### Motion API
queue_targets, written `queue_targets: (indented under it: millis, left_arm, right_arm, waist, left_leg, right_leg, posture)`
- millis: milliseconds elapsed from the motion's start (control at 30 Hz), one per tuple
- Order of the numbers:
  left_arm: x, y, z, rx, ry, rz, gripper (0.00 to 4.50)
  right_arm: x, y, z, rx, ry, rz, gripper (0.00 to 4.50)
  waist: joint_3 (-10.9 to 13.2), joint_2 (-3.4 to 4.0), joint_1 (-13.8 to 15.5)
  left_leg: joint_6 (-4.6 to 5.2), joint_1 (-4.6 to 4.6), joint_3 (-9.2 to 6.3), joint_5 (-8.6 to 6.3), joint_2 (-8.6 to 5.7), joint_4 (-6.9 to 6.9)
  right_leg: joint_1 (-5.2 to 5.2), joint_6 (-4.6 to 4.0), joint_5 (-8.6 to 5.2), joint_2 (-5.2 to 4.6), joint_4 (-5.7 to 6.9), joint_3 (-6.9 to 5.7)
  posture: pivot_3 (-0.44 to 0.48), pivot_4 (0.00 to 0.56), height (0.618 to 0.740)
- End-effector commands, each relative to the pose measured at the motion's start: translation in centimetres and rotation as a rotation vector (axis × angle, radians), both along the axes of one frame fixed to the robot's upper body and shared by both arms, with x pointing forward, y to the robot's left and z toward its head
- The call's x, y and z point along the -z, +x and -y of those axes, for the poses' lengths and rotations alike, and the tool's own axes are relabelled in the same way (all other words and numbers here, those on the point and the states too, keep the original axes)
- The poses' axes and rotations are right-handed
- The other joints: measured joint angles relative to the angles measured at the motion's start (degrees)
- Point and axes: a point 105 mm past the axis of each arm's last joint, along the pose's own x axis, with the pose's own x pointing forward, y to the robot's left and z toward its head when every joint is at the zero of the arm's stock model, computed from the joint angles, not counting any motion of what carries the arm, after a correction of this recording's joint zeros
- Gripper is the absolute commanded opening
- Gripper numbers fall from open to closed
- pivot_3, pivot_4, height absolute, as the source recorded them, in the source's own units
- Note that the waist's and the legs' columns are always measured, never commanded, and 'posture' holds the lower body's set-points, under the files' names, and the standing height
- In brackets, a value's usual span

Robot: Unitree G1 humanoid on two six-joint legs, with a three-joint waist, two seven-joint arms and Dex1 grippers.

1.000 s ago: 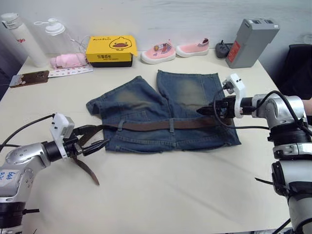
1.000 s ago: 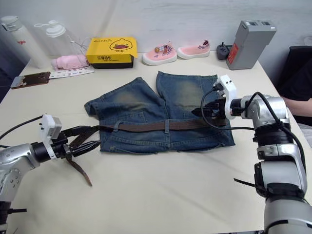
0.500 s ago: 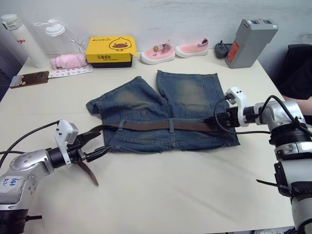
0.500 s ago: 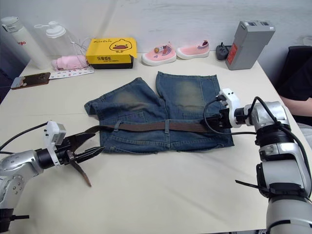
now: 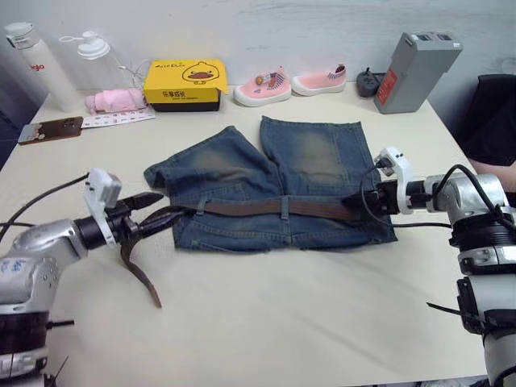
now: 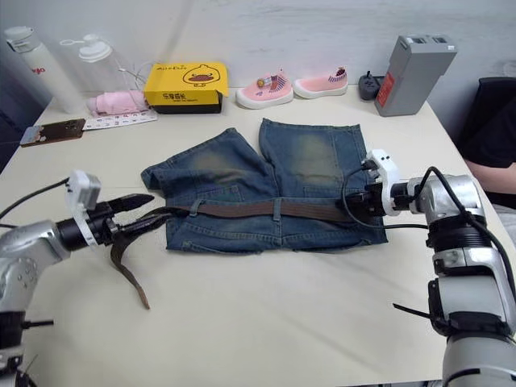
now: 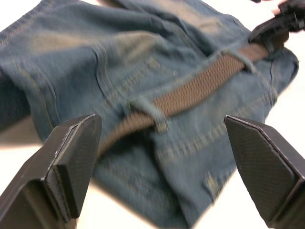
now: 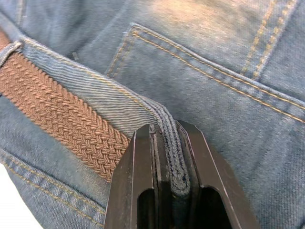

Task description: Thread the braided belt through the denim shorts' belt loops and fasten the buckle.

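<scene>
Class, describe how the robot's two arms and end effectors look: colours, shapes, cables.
Both arms are silver-grey metal with rounded joints and loose black cables. Left end effector and right end effector each have two black tapered fingers, with a white boxy camera mount at the wrist.

The denim shorts (image 5: 274,185) are faded blue cloth with orange stitching; the braided belt (image 8: 66,124) is coarse brown weave. Matt black fingers (image 7: 71,162) look finely textured; the counter (image 5: 306,314) is smooth, matt cream.
</scene>
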Motion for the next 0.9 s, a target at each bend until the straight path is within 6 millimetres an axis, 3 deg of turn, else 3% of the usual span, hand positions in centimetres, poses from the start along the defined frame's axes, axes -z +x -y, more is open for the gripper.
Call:
queue_targets:
  millis: [33,200,433,533,633,667,700,767,900]
  left_arm:
    - [-0.3,1.7,0.0,0.004,-0.137,-0.167,4.50]
    - [1.4,2.4,0.9,0.043,-0.105,-0.278,4.50]
    - [3.1,4.9,1.7,0.016,-0.132,-0.365,4.50]
    - [3.8,4.3,2.6,0.085,-0.087,-0.386,3.81]
    - [4.4,3.4,2.9,0.139,-0.026,-0.393,2.54]
    - [4.7,3.2,2.9,0.154,0.001,-0.391,1.94]
    - [4.8,3.0,2.9,0.164,0.018,-0.388,1.94]
    - [4.6,2.8,2.9,0.174,0.015,-0.382,0.93]
    - [3.4,3.8,2.7,0.151,-0.005,-0.308,0.75]
  right_arm:
    - [-0.8,-1.4,-1.2,-0.076,0.038,0.038,0.05]
    - [-0.9,-2.2,-1.7,-0.092,0.039,0.052,0.05]
    - [-1.0,-2.5,-1.9,-0.097,0.035,0.064,0.05]
    - [-0.9,-2.4,-1.8,-0.087,0.029,0.068,0.05]
    - [-0.9,-2.4,-1.8,-0.083,0.026,0.071,0.05]
    - [-0.8,-2.3,-1.8,-0.083,0.023,0.072,0.05]
    - [-0.8,-2.3,-1.8,-0.082,0.019,0.073,0.05]
    - [-0.7,-2.2,-1.9,-0.080,0.017,0.075,0.05]
    - [-0.6,-1.7,-1.8,-0.067,-0.011,0.117,0.05]
  waist:
    - [0.00,-0.01,-0.01]
    - [0.00,-0.02,-0.60]
    - [0.04,-0.13,-0.23]
    - [0.05,-0.13,-0.16]
    - [0.05,-0.13,-0.07]
    - [0.05,-0.13,-0.08]
    - [0.05,-0.13,-0.09]
    - [0.05,-0.13,-0.06]
    - [0.05,-0.14,-0.05]
  left_leg:
    - [0.00,-0.01,-0.01,0.00,0.01,0.01]
    - [-0.07,0.09,0.11,-0.03,0.08,-0.05]
    - [-0.13,0.10,0.17,-0.02,0.17,0.11]
    - [-0.13,0.10,0.18,-0.02,0.19,0.06]
    - [-0.13,0.09,0.20,-0.02,0.17,0.10]
    - [-0.13,0.08,0.20,-0.02,0.17,0.11]
    - [-0.13,0.09,0.21,-0.02,0.17,0.11]
    - [-0.13,0.08,0.21,-0.02,0.18,0.10]
    - [-0.13,0.07,0.20,-0.02,0.17,0.12]
  right_leg:
    - [0.00,0.00,0.00,0.03,0.00,-0.01]
    - [0.00,0.00,0.00,0.21,-0.02,0.23]
    - [-0.02,0.00,0.00,0.40,0.03,0.57]
    - [-0.07,0.00,0.00,0.42,0.03,0.58]
    - [-0.07,0.00,0.00,0.40,0.03,0.60]
    - [-0.07,0.00,0.00,0.40,0.03,0.61]
    - [-0.07,0.00,0.00,0.41,0.04,0.61]
    - [-0.07,0.00,0.00,0.41,0.04,0.61]
    - [-0.08,0.00,0.00,0.40,0.04,0.61]
  posture:
    - [0.000,0.150,0.698]
    - [0.000,0.150,0.698]
    - [0.000,0.150,0.698]
    - [0.000,0.150,0.698]
    - [0.000,0.150,0.698]
    - [0.000,0.150,0.698]
    - [0.000,0.150,0.698]
    - [0.000,0.150,0.698]
    - [0.000,0.150,0.698]
